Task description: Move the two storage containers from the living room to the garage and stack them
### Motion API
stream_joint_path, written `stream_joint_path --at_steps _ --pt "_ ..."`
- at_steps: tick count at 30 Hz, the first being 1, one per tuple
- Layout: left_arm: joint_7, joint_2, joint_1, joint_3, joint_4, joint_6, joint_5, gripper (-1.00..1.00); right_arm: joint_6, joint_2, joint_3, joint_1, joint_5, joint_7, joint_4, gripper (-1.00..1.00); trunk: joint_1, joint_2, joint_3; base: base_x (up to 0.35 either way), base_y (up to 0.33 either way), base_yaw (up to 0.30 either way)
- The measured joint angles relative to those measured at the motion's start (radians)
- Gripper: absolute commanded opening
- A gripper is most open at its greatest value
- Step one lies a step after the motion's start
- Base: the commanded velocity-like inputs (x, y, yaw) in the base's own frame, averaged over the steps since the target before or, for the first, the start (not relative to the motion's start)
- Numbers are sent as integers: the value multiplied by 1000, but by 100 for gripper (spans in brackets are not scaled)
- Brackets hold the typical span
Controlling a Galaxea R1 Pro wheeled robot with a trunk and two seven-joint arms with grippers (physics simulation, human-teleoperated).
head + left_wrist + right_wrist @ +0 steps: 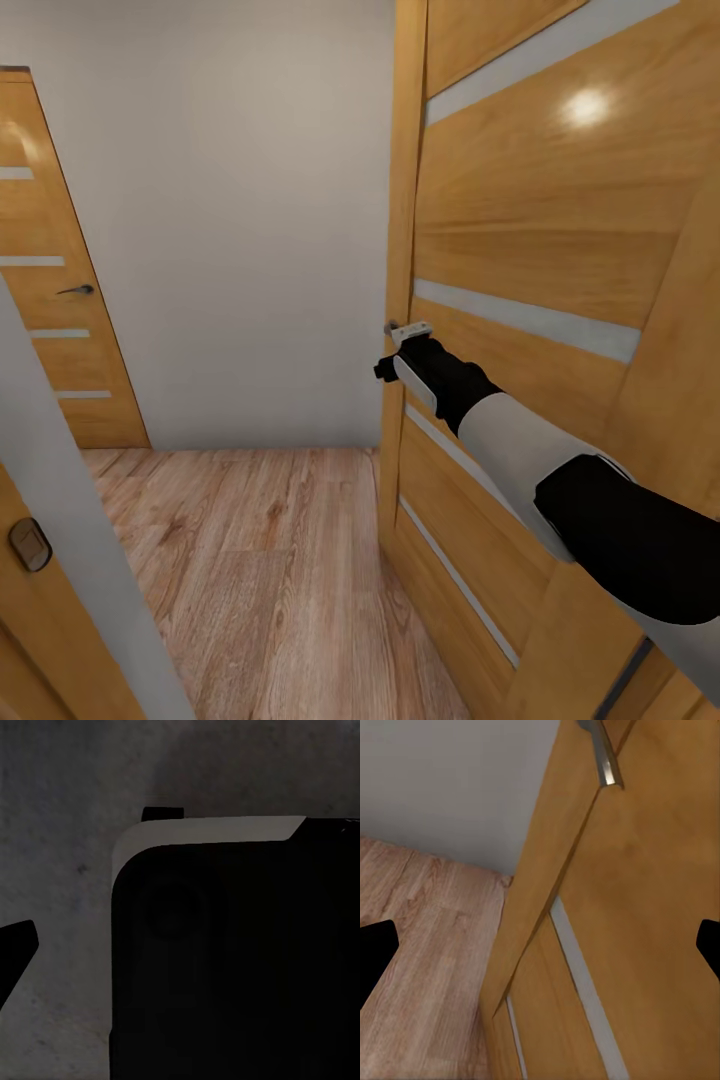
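The right gripper [400,362] is held, fingers spread and empty, at the metal lever handle [604,754] of a wood-veneer door with pale glass strips [540,260]. The left gripper's state cannot be told. No orange-red containers are seen; their handling cannot be judged.

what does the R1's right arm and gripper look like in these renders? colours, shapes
The right arm is a smooth rounded tube in alternating bands: black, pale grey-white, then black at the wrist. No cables or markings visible. The right gripper has black fingers, with a pale grey-white part beside the black wrist, seen beside the wooden door.
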Motion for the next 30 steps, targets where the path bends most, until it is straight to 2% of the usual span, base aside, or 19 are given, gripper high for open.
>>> stream_joint_path --at_steps 2,5,9,12,17,21,25,30 --pt "0 -1 0 0 0 0 0 100 -5 0 0 0 1 0 3 100 0 0 0 0 0 0" --pt "0 -1 0 0 0 0 0 100 -85 0 1 13 4 -7 11 100 0 0 0 0 0 0" --pt "0 -1 0 0 0 0 0 100 -116 0 3 32 10 -11 14 100 0 0 0 0 0 0" --pt "1 -3 0 1 -1 2 1 100 -111 0 12 38 56 -11 13 100 0 0 0 0 0 0" --pt "-1 -4 0 0 -1 2 0 100 -70 0 16 38 103 -42 13 100 0 0 0 88 0 0" --pt "-2 -1 0 -1 -2 2 0 100 -55 0 18 38 115 -90 13 100 -1 0 0 263 0 0" --pt "-2 -1 0 -1 -1 2 0 100 -44 0 19 38 117 -97 10 100 -1 0 0 292 0 0" --pt "-1 -1 0 0 -2 2 0 100 4 0 24 38 121 -114 -3 100 0 0 0 70 0 0"
